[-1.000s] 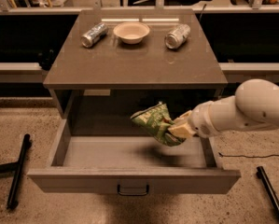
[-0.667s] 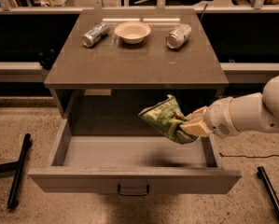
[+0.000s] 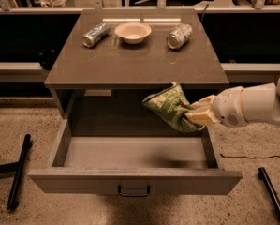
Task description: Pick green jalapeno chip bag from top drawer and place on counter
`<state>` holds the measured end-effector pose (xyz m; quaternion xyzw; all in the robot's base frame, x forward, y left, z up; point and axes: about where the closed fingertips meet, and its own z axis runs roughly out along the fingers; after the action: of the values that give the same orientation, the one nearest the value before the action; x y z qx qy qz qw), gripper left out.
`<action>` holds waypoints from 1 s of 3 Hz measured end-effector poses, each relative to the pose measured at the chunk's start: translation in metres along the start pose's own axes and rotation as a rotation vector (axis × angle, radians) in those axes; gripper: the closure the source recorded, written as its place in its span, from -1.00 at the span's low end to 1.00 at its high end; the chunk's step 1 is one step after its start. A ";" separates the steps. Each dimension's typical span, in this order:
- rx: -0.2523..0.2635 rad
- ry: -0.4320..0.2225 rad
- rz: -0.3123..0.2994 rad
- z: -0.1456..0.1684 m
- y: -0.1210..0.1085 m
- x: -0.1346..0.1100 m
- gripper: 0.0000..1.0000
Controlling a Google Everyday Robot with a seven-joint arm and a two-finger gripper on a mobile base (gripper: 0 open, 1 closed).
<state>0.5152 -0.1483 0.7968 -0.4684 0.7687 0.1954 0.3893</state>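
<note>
The green jalapeno chip bag (image 3: 170, 106) is held in the air above the right side of the open top drawer (image 3: 135, 181), just below the counter's front edge. My gripper (image 3: 194, 115) comes in from the right on a white arm and is shut on the bag's right end. The bag tilts, its left end pointing up and left. The drawer is pulled fully out and its floor shows bare, with the bag's shadow on it. The counter (image 3: 139, 62) is the flat grey-brown top above the drawer.
On the counter's far part lie a crushed silver can (image 3: 96, 34) at the left, a pale bowl (image 3: 133, 32) in the middle and another can (image 3: 179, 35) at the right. Black bars lie on the floor at left (image 3: 18, 171) and right (image 3: 272, 193).
The gripper has lifted the bag up and a little to the right, from slightly lower over the drawer to just under the counter's front edge.
</note>
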 end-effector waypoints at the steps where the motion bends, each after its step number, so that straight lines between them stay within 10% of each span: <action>1: 0.034 -0.088 -0.048 -0.018 -0.032 -0.034 1.00; 3: 0.074 -0.241 -0.142 -0.030 -0.086 -0.114 1.00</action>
<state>0.6075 -0.1453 0.9100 -0.4799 0.6880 0.1937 0.5087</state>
